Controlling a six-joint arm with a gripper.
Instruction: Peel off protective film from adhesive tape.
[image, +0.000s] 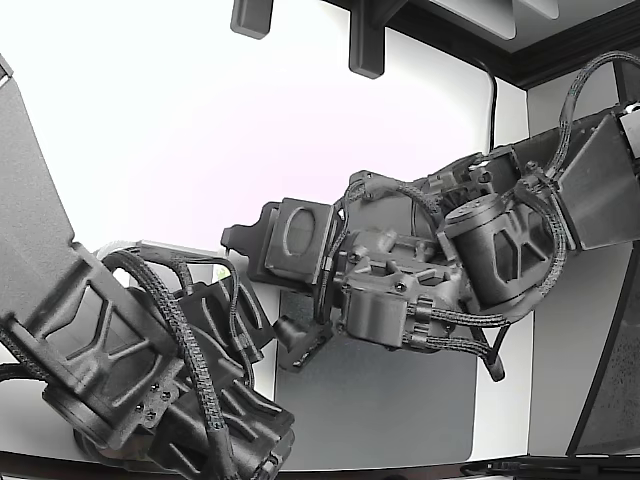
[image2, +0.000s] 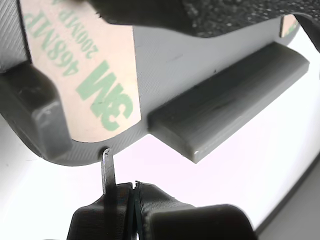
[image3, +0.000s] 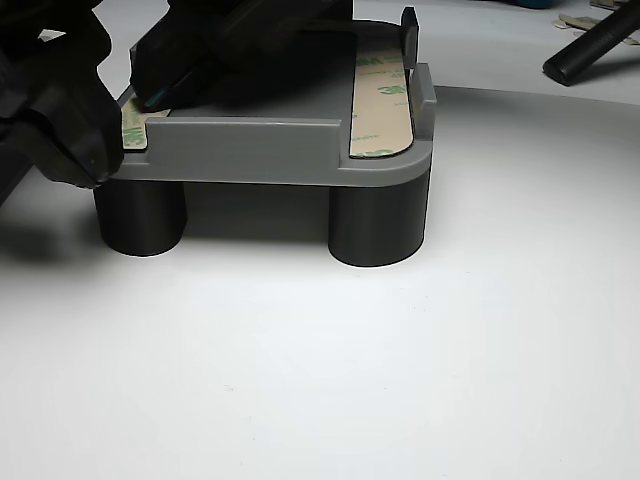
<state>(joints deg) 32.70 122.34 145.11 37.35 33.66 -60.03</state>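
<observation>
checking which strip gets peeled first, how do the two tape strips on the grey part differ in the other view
The right tape strip lies fully exposed, its green 3M print readable. The left tape strip shows only a small end; the rest is hidden under the black arm. Both are tan liner lying flat on the grey part.

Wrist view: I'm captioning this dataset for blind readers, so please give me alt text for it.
A close-up of a grey plastic part carrying a strip of tan 3M-printed tape liner, with the gripper just below the part's edge. A thin metal tip rises from the gripper toward the liner's rounded end. A raised grey bar runs along the part's edge.
</observation>
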